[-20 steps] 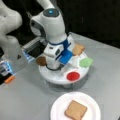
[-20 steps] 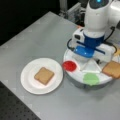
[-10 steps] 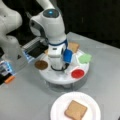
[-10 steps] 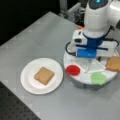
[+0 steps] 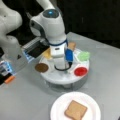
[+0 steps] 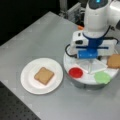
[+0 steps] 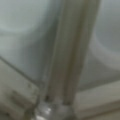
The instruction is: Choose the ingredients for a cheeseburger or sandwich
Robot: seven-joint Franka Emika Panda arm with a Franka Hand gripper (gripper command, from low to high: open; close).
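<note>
Tan toast (image 5: 75, 110) already lies on my plate (image 5: 58, 108), well in front of the gripper (image 5: 61, 67). The gripper is down in the tray (image 5: 62, 78) centre; I can't tell its jaws. Patty (image 5: 41, 67), cheese (image 5: 47, 53) and second toast (image 6: 114, 61) sit around it: light, stiff, thin, best pinched by their edges.

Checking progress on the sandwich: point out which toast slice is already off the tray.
The toast slice on the white plate, lying flat. The other toast slice sits on the round tray, beside the pincer.
</note>
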